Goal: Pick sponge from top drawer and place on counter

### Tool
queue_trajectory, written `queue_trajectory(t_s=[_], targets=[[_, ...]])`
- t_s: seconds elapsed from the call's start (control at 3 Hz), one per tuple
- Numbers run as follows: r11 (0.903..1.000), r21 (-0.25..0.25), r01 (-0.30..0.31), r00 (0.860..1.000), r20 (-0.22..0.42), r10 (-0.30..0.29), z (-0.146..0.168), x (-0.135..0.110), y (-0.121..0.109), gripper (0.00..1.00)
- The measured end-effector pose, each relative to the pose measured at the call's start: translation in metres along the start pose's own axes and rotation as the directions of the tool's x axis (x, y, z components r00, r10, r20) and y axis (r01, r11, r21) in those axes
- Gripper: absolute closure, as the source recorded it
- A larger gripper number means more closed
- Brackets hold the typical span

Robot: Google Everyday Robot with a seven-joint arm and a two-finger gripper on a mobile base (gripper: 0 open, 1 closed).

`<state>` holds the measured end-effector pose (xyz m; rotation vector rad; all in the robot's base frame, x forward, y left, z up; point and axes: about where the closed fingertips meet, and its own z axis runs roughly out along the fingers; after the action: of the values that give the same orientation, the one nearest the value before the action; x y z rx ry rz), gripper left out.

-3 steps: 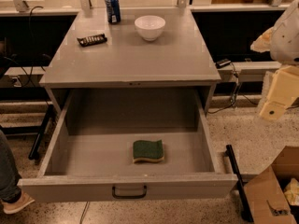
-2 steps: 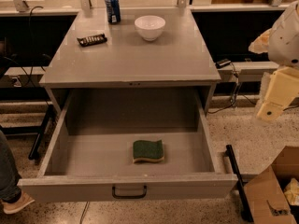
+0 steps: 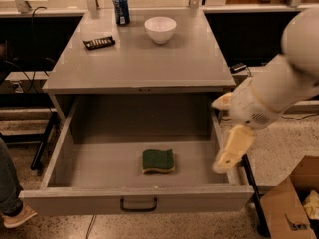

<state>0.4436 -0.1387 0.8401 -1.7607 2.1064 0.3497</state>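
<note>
Top drawer (image 3: 134, 198) open, so sponge (image 3: 158, 161) reachable near front. Gripper (image 3: 232, 152) at drawer's right wall, apart from sponge, likely staging reach; open.

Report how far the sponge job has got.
Done: the top drawer stands open, with the sponge lying exposed on its floor. In hand: the gripper hangs over the drawer's right wall, apart from the sponge. Left: reach the sponge, grasp it, lift it out and set it on the counter.
</note>
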Motion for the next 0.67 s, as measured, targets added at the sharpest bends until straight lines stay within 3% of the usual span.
queue_trajectory(t_s=[0.33,0.67], targets=[[0.9978,-0.063,-0.021,0.992,0.125,0.028,0.077,-0.015,0.015,0.0],[0.9995,-0.013,-0.028,0.989,0.145,0.029,0.081,-0.022,0.003,0.0]])
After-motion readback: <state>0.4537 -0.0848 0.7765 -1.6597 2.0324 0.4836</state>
